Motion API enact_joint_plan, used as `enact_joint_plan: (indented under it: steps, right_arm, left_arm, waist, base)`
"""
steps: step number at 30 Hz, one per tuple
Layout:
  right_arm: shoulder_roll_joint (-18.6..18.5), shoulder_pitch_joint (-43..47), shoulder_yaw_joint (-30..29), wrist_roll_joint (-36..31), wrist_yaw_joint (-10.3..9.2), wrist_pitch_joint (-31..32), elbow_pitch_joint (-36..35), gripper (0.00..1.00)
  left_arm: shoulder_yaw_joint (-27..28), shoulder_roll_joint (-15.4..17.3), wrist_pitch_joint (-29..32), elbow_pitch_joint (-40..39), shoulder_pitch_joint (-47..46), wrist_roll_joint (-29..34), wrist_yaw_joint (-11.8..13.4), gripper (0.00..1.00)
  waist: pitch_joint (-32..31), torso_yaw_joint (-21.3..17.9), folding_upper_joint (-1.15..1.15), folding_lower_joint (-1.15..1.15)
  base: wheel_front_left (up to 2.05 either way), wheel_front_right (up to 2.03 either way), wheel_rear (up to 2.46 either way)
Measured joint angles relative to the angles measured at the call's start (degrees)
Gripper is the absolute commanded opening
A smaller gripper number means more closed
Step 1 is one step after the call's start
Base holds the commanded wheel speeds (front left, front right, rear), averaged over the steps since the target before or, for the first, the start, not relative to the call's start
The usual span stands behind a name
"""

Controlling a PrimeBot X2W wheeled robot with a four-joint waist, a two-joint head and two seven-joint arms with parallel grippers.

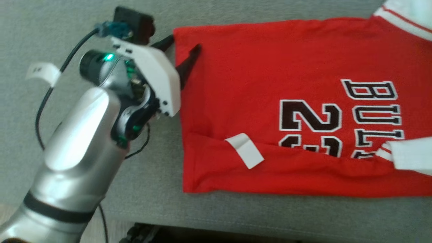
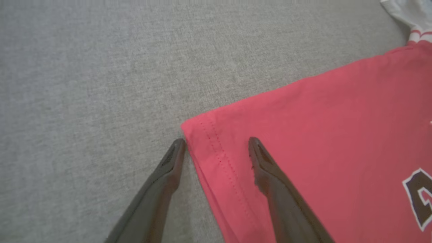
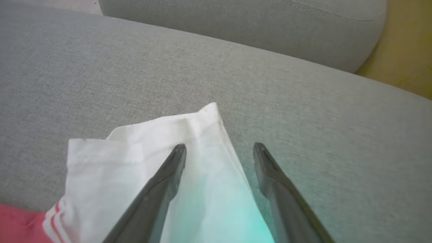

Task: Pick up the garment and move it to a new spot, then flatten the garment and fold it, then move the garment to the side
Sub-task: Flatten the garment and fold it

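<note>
Closest to my head camera is my silver left forearm (image 1: 77, 148), with a black cable (image 1: 50, 91) beside it that carries a small white label (image 1: 42, 72). At its end, my left end effector (image 1: 185, 42) stands wide open at the upper left corner of the red garment (image 1: 256, 67) and has hold of nothing. From the left wrist, the left end effector (image 2: 217, 141) has one finger over the grey sofa seat (image 2: 84, 84), just beside the stitched hem, and the other finger over the red cloth (image 2: 320, 118), so the corner lies between them. Whether the tips touch the cloth, I cannot tell. The garment lies spread on the sofa seat (image 1: 152, 189), a jersey with black and white numbers and letters. Its near edge is folded up, and this folded strip covers the lower part of the print. A white tag (image 1: 244, 150) lies on the fold. My right end effector (image 3: 220, 145) is also wide open and grips nothing. One finger is over the white sleeve (image 3: 152, 152), which rests crumpled on the seat (image 3: 303, 118); the other is over bare grey fabric. Beyond it is a grey back cushion (image 3: 253, 27).
</note>
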Motion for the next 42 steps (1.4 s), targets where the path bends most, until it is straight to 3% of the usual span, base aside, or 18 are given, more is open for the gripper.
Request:
enact_joint_plan:
  steps: [5,15,17,18,19,20,25,29,34,42]
  right_arm:
    - [0.30,-3.39,1.89,-1.89,0.01,-2.92,7.46,1.00]
    - [0.42,-7.16,5.86,0.34,0.01,-4.37,12.56,1.00]
    - [0.43,-7.36,6.60,1.51,0.01,-4.37,13.26,0.56]
    - [0.43,-7.36,6.60,1.51,0.01,-4.37,13.26,0.38]
    - [0.45,-7.39,7.08,2.14,0.01,-4.37,13.40,0.04]
    - [0.55,-7.38,7.54,2.90,0.01,-4.37,13.51,0.00]
    - [0.91,-7.19,9.29,5.78,0.01,-8.02,13.70,0.00]
    - [0.84,-7.54,8.33,6.22,0.01,-13.73,14.57,0.00]
    - [0.07,-7.86,8.33,9.05,0.01,-15.48,14.46,0.00]
    - [-3.94,1.66,9.84,15.39,0.01,-18.47,3.98,0.00]
  left_arm:
    - [-1.34,-1.27,-0.55,2.79,-3.05,0.47,-1.09,1.00]
    - [-1.59,-1.60,-0.46,5.11,-4.76,0.37,-2.64,1.00]
    - [-1.67,-1.53,0.27,5.59,-4.95,-0.09,-3.12,1.00]
    - [-1.67,-1.53,0.27,5.59,-4.95,-0.09,-3.12,0.81]
    - [-1.80,-1.42,0.74,5.81,-5.21,-0.21,-3.50,0.29]
    - [-1.92,-1.33,1.18,6.02,-5.40,-0.27,-3.89,0.00]
    - [-3.44,-0.93,2.61,5.91,-5.24,-1.90,-5.45,0.00]
    - [-2.68,-0.05,1.44,5.73,-5.18,-1.89,-4.33,0.00]
    - [-0.34,1.16,-0.03,2.47,-4.34,-2.34,-3.52,0.00]
    - [1.11,4.34,-1.18,-5.33,6.00,-5.21,-2.12,0.00]
  waist:
    - [1.14,1.63,0.00,-0.01]
    - [1.11,0.74,0.00,-0.01]
    - [0.82,0.57,0.00,-0.01]
    - [0.82,0.57,0.00,-0.01]
    - [0.67,0.48,0.00,-0.01]
    - [0.49,0.39,0.00,-0.01]
    - [-0.68,-0.23,0.00,-0.01]
    - [-1.93,-0.90,0.00,-0.01]
    - [-3.70,-2.15,0.00,-0.01]
    - [-7.06,-4.70,0.00,-0.01]
  base:
    - [0.00,0.00,0.00]
    - [0.00,0.00,0.00]
    - [0.00,0.00,0.00]
    - [0.00,0.00,0.00]
    - [0.00,0.00,0.00]
    - [0.00,0.00,0.00]
    - [0.00,0.00,0.00]
    - [0.00,0.00,0.00]
    - [0.00,0.00,0.00]
    - [0.00,0.00,0.00]
